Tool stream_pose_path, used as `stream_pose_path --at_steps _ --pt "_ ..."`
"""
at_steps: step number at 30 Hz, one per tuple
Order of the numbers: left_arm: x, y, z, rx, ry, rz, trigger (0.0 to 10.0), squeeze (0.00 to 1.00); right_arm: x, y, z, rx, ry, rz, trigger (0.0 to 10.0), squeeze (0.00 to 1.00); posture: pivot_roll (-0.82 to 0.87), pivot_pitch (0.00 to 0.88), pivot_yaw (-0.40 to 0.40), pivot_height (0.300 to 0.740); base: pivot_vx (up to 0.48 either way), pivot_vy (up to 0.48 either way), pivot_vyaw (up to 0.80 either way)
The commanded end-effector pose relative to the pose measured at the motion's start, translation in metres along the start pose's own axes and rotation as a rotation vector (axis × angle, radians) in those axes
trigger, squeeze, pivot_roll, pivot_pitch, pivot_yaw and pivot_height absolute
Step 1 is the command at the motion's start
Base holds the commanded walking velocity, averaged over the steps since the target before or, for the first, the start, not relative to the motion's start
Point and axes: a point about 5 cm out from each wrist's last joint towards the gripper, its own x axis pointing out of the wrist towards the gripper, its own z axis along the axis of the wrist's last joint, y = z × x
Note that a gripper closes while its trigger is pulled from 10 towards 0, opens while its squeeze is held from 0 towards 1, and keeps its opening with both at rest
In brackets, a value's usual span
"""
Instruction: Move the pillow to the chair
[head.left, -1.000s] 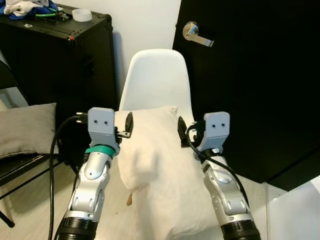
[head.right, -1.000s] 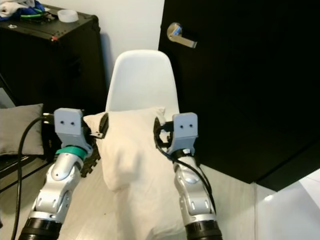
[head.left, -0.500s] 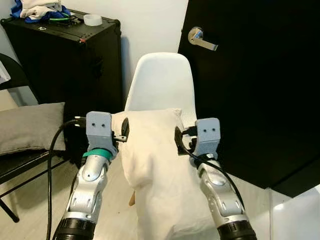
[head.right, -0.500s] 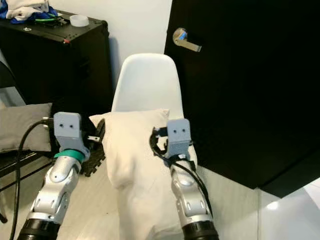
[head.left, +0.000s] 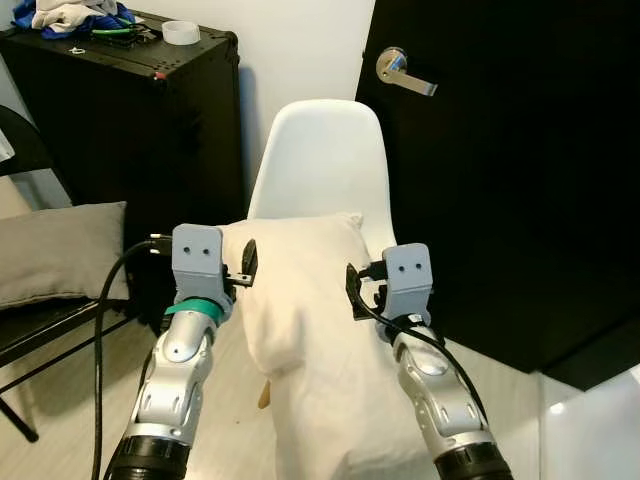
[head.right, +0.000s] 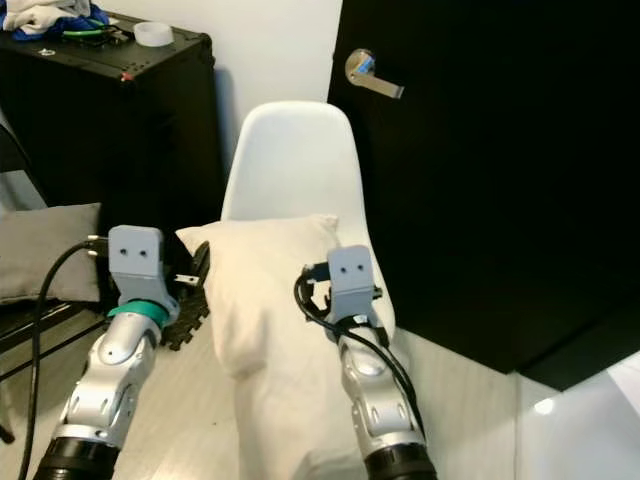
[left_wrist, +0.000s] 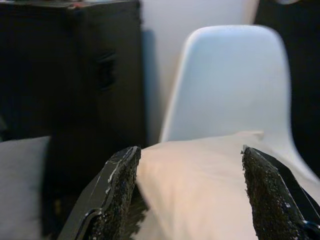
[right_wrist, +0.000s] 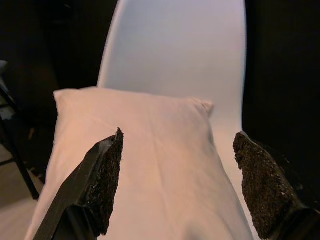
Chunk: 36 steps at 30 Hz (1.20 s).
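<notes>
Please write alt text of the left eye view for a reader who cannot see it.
A cream pillow lies on a white chair, with the left gripper and right gripper at its two sides. A black door stands behind.

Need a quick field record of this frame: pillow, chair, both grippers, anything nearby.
pillow: cream pillow, lying on the chair seat, its far end by the backrest
chair: white chair, against the wall beside a black door
left gripper: left gripper, open, fingers spread at the pillow's left side
right gripper: right gripper, open, over the pillow
nearby: grey cushion on a black chair to the left; black case
</notes>
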Motion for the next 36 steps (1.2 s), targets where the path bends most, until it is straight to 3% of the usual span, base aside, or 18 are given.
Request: stream_pose_path --at_steps 1,18,36 --pt "0.000 0.001 -0.005 -0.006 0.025 0.004 10.0 0.00 0.000 0.001 -0.004 -0.015 0.015 0.007 10.0 0.00 -0.02 0.017 -0.022 0.740 0.000 0.000 0.80" --pt "0.001 0.002 -0.005 -0.002 0.037 0.005 10.0 0.00 0.003 0.002 -0.002 -0.004 0.004 0.020 10.0 0.00 -0.01 0.022 -0.031 0.740 0.000 0.000 0.80" --pt "-0.001 0.006 -0.017 0.050 0.125 -0.033 10.0 0.00 0.008 0.004 -0.002 0.008 0.005 0.028 10.0 0.00 0.01 0.024 -0.026 0.740 0.000 0.000 0.80"
